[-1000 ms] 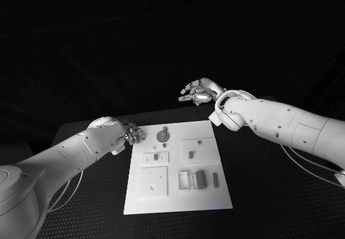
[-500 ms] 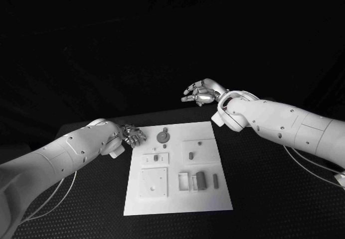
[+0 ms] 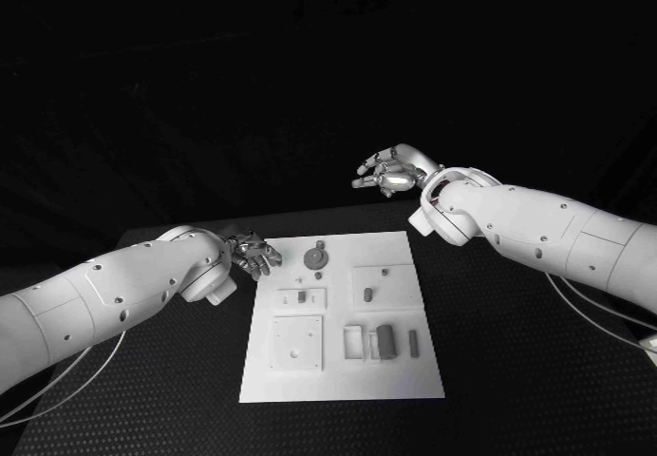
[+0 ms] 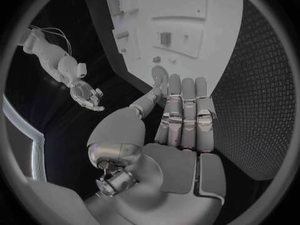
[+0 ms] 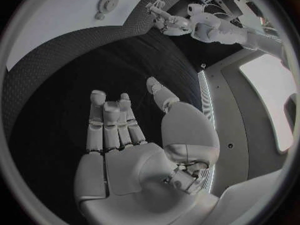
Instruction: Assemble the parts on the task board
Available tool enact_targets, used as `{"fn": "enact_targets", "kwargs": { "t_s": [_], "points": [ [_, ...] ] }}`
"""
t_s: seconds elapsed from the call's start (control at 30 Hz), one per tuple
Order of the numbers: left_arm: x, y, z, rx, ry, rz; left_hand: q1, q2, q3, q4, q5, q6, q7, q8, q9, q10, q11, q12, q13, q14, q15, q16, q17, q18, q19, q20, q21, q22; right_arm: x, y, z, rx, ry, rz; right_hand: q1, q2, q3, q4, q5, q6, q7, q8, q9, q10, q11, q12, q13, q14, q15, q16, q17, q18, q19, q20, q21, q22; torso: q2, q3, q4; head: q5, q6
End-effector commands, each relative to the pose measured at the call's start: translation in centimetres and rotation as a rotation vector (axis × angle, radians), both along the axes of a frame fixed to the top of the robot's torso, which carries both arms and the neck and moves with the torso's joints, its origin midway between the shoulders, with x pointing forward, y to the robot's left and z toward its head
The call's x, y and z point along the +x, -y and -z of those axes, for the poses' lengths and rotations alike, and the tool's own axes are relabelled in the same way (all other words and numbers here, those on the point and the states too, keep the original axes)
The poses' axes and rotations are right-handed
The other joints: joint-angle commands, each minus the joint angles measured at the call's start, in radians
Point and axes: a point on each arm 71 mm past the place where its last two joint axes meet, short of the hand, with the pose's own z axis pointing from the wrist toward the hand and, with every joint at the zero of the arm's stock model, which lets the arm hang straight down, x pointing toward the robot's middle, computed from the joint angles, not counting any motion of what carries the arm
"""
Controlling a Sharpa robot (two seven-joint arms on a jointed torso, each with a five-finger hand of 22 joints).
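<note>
The white task board (image 3: 343,380) lies in the middle of the black table. On it sit a round grey part (image 3: 316,256) near the far edge, small grey parts (image 3: 368,294) in the middle plates, and upright grey blocks (image 3: 384,340) lower down. My left hand (image 3: 251,255) hovers at the board's far left corner, fingers nearly closed and holding nothing (image 4: 182,115); the round part (image 4: 159,76) lies just past its fingertips. My right hand (image 3: 390,173) is raised beyond the board's far edge, fingers spread and empty (image 5: 119,135).
Black textured table top (image 3: 520,361) surrounds the board on all sides. Thin cables (image 3: 603,323) hang under the right arm. In the right wrist view the board (image 5: 50,15) and my left hand (image 5: 164,20) lie far off.
The right hand has drifted a little to the right, staying raised and spread. The left hand has risen but stays by the board's far left corner.
</note>
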Motion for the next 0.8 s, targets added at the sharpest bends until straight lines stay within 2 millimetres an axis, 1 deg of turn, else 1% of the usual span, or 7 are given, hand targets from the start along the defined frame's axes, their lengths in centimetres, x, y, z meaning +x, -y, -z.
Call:
{"fn": "enact_targets", "kwargs": {
  "t_s": [0.03, 0.1, 0.17, 0.23, 0.37, 0.57, 0.8],
  "points": [
    [-0.4, -0.1, -0.2, 0.071, 0.043, -0.043, 0.001, -0.009, 0.008, 0.000, 0.009, 0.026, -0.018, 0.004, 0.001, 0.010, -0.001, -0.004, 0.003, 0.010, -0.002, 0.005, 0.003, -0.005, 0.008, -0.002, 0.003, 0.003, 0.0, 0.1, 0.0, -0.002, -0.007, -0.007, -0.010, 0.003, -0.001, 0.005, -0.002, 0.000, 0.005, -0.003, -0.001, -0.005, -0.001, 0.006, -0.001, -0.008, -0.001, 0.006, -0.001, 0.011, 0.003, -0.005, -0.006, 0.010, -0.004, -0.0054, 0.0035, 0.002, -0.008],
    [-0.8, -0.1, 0.0, 0.082, 0.039, -0.039, 0.001, -0.010, 0.009, 0.000, 0.009, 0.027, -0.019, 0.005, 0.001, 0.012, -0.002, -0.005, 0.004, 0.011, -0.002, 0.005, 0.005, -0.005, 0.009, -0.003, 0.003, 0.004, -0.1, 0.3, 0.0, -0.003, -0.007, -0.006, -0.010, 0.003, -0.001, 0.005, -0.002, 0.000, 0.005, -0.003, -0.001, -0.005, -0.001, 0.006, -0.001, -0.008, -0.001, 0.006, -0.001, 0.011, 0.003, -0.005, -0.006, 0.010, -0.003, -0.0055, 0.0044, 0.004, -0.011],
    [-1.1, -0.1, 0.4, 0.100, 0.035, -0.034, 0.000, -0.012, 0.009, 0.000, 0.010, 0.030, -0.020, 0.005, 0.000, 0.015, -0.003, -0.005, 0.007, 0.013, -0.003, 0.005, 0.007, -0.006, 0.012, -0.004, 0.004, 0.005, -0.1, 0.3, 0.0, -0.003, -0.007, -0.004, -0.010, 0.003, -0.001, 0.005, -0.002, 0.000, 0.005, -0.003, -0.001, -0.005, -0.001, 0.006, -0.001, -0.008, -0.001, 0.006, -0.001, 0.011, 0.003, -0.005, -0.006, 0.010, -0.003, -0.0037, 0.0034, 0.007, -0.012],
    [-1.4, -0.1, 0.7, 0.113, 0.034, -0.031, -0.001, -0.013, 0.010, 0.000, 0.013, 0.032, -0.021, 0.006, -0.001, 0.017, -0.004, -0.006, 0.009, 0.015, -0.004, 0.006, 0.010, -0.006, 0.014, -0.004, 0.004, 0.007, -0.1, 0.3, 0.0, -0.003, -0.007, -0.005, -0.010, 0.003, -0.001, 0.005, -0.002, 0.000, 0.005, -0.003, -0.001, -0.005, -0.001, 0.006, -0.001, -0.008, -0.001, 0.006, -0.001, 0.011, 0.003, -0.005, -0.006, 0.011, -0.003, -0.0037, 0.0029, 0.008, -0.014],
    [-1.9, 0.1, 1.5, 0.131, 0.025, -0.021, -0.002, -0.013, 0.010, 0.000, 0.013, 0.034, -0.022, 0.007, -0.002, 0.019, -0.005, -0.006, 0.010, 0.017, -0.005, 0.006, 0.012, -0.006, 0.016, -0.005, 0.004, 0.008, -0.1, 0.4, 0.0, -0.003, -0.007, -0.005, -0.011, 0.003, -0.001, 0.005, -0.002, 0.000, 0.005, -0.002, -0.002, -0.005, -0.001, 0.006, -0.001, -0.008, -0.001, 0.006, -0.002, 0.011, 0.003, -0.005, -0.006, 0.011, -0.003, -0.0038, 0.0033, 0.008, -0.016],
    [-2.6, 1.0, 2.8, 0.152, -0.019, 0.017, -0.005, -0.011, 0.010, 0.000, 0.007, 0.035, -0.022, 0.007, -0.004, 0.021, -0.005, -0.008, 0.014, 0.017, -0.005, 0.005, 0.015, -0.006, 0.017, -0.006, 0.003, 0.011, -0.1, 0.3, 0.0, -0.003, -0.007, -0.006, -0.011, 0.003, -0.001, 0.005, -0.002, 0.000, 0.005, -0.002, -0.002, -0.005, -0.001, 0.006, -0.002, -0.008, -0.001, 0.006, -0.002, 0.011, 0.003, -0.005, -0.006, 0.011, -0.002, -0.0019, 0.0015, 0.011, -0.020],
    [-3.1, 1.2, 3.8, 0.157, -0.039, 0.020, -0.005, -0.010, 0.011, -0.001, 0.008, 0.036, -0.022, 0.007, -0.004, 0.022, -0.006, -0.009, 0.015, 0.017, -0.006, 0.004, 0.017, -0.006, 0.017, -0.006, 0.002, 0.012, -0.1, 0.4, 0.0, -0.002, -0.003, -0.006, -0.011, 0.003, -0.001, 0.005, -0.002, 0.000, 0.005, -0.002, -0.002, -0.005, -0.001, 0.007, -0.002, -0.008, -0.001, 0.006, -0.002, 0.011, 0.003, -0.005, -0.007, 0.011, -0.002, -0.0019, 0.0026, 0.010, -0.024]
  ]
}}
